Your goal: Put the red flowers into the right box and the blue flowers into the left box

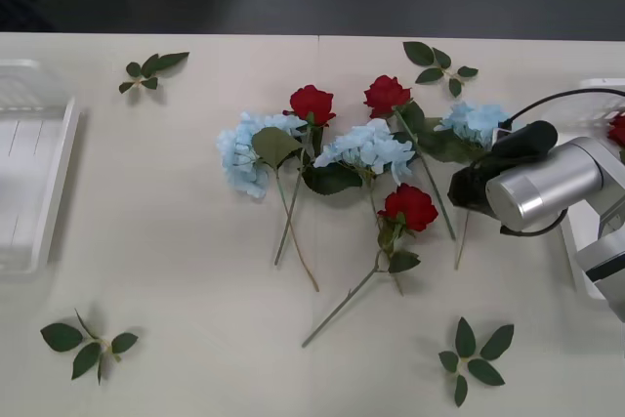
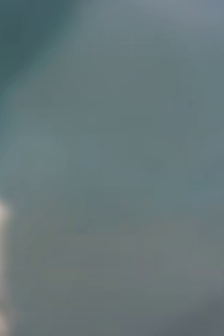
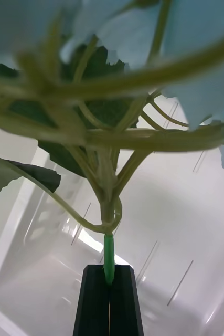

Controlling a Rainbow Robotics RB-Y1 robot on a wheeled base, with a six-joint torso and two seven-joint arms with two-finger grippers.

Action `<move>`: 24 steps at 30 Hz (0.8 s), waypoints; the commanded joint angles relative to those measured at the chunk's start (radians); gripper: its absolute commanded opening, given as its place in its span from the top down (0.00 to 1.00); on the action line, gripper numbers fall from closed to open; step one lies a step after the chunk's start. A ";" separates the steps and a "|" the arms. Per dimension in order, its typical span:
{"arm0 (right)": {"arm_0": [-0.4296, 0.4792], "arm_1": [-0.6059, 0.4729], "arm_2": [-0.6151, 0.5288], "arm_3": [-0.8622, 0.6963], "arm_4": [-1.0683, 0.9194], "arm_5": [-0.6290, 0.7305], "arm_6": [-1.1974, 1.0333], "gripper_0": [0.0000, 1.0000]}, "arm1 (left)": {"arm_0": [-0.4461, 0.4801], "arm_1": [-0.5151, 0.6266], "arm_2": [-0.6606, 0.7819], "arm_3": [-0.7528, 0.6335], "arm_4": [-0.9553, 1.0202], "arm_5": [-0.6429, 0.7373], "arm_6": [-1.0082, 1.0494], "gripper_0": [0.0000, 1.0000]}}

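Front view is getting even overhead light; the leaf sprigs (image 1: 471, 359) are casting only faint, short shadows on the cream table (image 1: 176, 241), and the right arm's metal housing (image 1: 543, 186) is catching a soft highlight. Right wrist view is reading as fully defocused grey-teal haze. Left wrist view is backlit by the white left box (image 3: 185, 231); near blue petals (image 3: 206, 100) are blurring, stem (image 3: 108, 257) staying sharp.

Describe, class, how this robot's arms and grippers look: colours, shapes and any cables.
In the front view the right arm is a smooth silver-grey cylinder with a rounded black part at its front, white housing behind it, and thin black cables looping over and under it. In the left wrist view the left gripper has two flat, matte black fingers with squared tops.
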 commanded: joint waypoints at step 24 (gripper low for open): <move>-0.001 -0.140 -0.041 -0.293 -0.217 0.135 -0.002 1.00 | -0.019 -0.008 -0.090 -0.255 0.261 0.214 -0.001 0.00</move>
